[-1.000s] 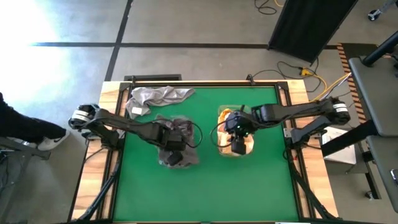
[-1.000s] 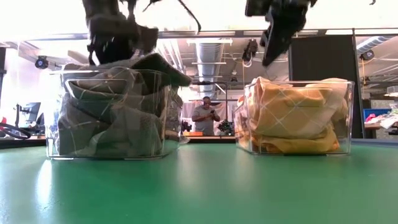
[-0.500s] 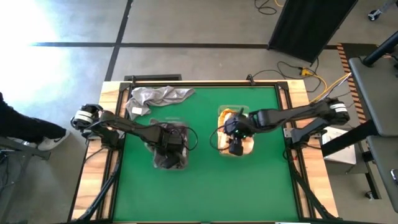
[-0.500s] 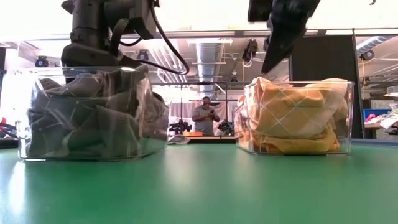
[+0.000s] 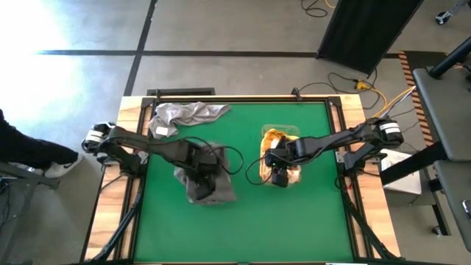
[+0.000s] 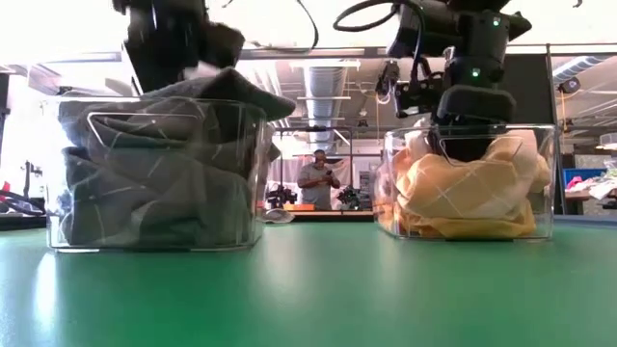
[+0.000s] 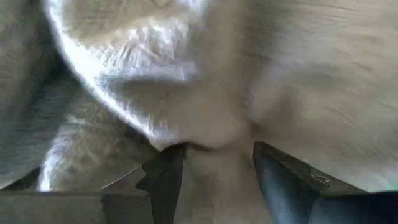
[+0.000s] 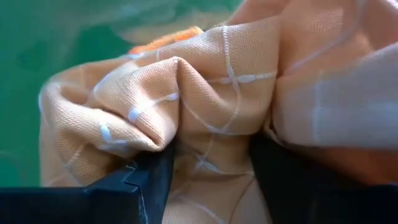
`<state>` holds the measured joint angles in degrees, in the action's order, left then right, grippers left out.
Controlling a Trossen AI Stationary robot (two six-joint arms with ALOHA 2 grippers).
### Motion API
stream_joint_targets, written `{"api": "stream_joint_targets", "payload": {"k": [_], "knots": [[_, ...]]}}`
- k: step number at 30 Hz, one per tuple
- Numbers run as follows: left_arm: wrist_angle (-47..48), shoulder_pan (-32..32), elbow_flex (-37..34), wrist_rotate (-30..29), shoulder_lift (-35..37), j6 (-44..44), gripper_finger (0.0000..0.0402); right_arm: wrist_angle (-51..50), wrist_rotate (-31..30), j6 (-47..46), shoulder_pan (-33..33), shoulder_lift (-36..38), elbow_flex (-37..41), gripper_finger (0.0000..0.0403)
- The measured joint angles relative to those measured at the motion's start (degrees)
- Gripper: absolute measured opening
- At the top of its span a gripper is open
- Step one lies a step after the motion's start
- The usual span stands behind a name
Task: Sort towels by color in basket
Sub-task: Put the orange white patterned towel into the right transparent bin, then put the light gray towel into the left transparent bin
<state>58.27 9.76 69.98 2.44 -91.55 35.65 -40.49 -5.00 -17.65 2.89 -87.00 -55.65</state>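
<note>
Two clear bins on a green table, one arm's gripper pressed into each.

From above, the left gripper (image 5: 204, 171) sits on the grey towels (image 5: 210, 188) in their bin; the right gripper (image 5: 279, 171) sits on the mustard-yellow towels (image 5: 280, 137) in theirs, and a loose crumpled grey towel (image 5: 184, 114) lies near the table's far left corner, apart from both. At table level, the clear plastic bin of grey cloth (image 6: 154, 173) and the clear plastic bin of yellow cloth (image 6: 468, 183) stand well apart, bare green tabletop (image 6: 308, 289) between them, a person in the room behind. Left wrist: dark fingers (image 7: 163, 180) spread, soft grey fabric bulging between them. Right wrist: fingers (image 8: 155, 174) spread, woven, white-lined yellow cloth bunched in the gap.
</note>
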Motion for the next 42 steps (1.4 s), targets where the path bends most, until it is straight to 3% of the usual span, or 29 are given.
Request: {"api": "stream_joint_targets", "payload": {"k": [3,6,13,20,30,36,42], "knots": [[6.24,-0.16,6.28,3.43,0.14,-5.52,0.0181,-2.32,0.24,-0.32,0.11,2.24,-2.72,0.021],[10.93,-0.55,12.3,3.26,0.45,-10.58,0.0181,-5.69,0.49,-0.3,0.11,5.89,-7.41,0.0217],[12.25,-9.82,17.76,-9.68,2.6,-17.47,0.0181,-9.75,-2.35,-4.02,0.11,13.72,-14.94,0.0239],[10.98,-28.04,12.5,-15.65,6.64,-26.09,0.0181,-9.79,-4.9,-8.88,0.24,19.6,-17.8,0.0266],[-5.65,-55.01,-4.19,-14.73,5.6,-33.55,0.0181,-9.81,-8.67,-10.01,0.47,19.46,-17.16,0.0283],[-9.74,-61.57,-7.5,-14.15,-0.44,-30.69,0.0205,-9.41,-10.04,-9.99,0.46,15.76,-17.16,0.0292],[-8.29,-64.04,-7.22,-14.34,-8.59,-30.63,0.0221,-5.68,-9.55,-11.29,0.46,12.47,-17.16,0.029]]}}
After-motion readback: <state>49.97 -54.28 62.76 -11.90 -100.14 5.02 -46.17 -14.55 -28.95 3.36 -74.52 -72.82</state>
